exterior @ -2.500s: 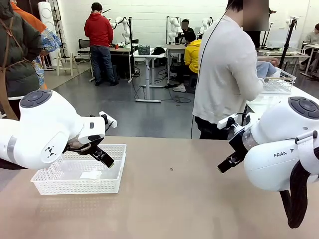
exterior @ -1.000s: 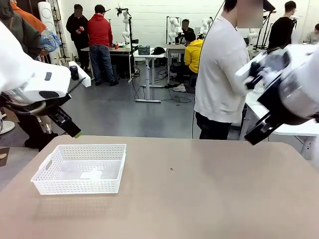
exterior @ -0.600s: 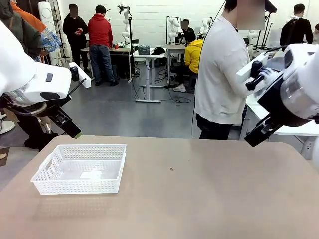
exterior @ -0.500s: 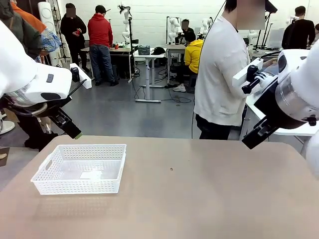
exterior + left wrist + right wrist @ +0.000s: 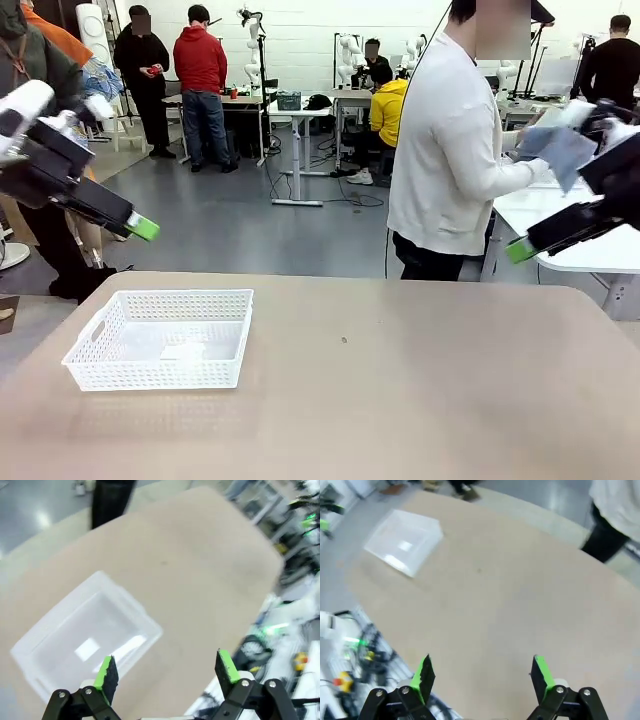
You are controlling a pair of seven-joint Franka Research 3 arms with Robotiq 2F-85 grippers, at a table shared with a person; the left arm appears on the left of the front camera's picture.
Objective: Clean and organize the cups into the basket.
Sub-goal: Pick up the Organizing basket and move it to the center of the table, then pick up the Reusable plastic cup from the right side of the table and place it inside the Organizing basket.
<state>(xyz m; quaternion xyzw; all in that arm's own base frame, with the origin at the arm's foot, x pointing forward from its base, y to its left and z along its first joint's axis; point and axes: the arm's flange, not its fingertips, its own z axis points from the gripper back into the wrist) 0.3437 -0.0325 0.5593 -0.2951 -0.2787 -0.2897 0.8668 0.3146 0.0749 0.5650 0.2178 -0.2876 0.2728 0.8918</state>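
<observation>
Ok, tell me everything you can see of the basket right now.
The basket is a shallow rectangular white plastic tray with fine lattice walls and a handle cut-out in its left end. It sits flat on the tan table, toward the robot's left. Inside lies only a small white patch on its floor. Nothing else touches it.

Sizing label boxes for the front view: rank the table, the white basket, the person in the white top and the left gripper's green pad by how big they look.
Largest to smallest:
1. table
2. person in the white top, though standing beyond the table
3. basket
4. green pad on the left gripper, clearly smallest
</observation>
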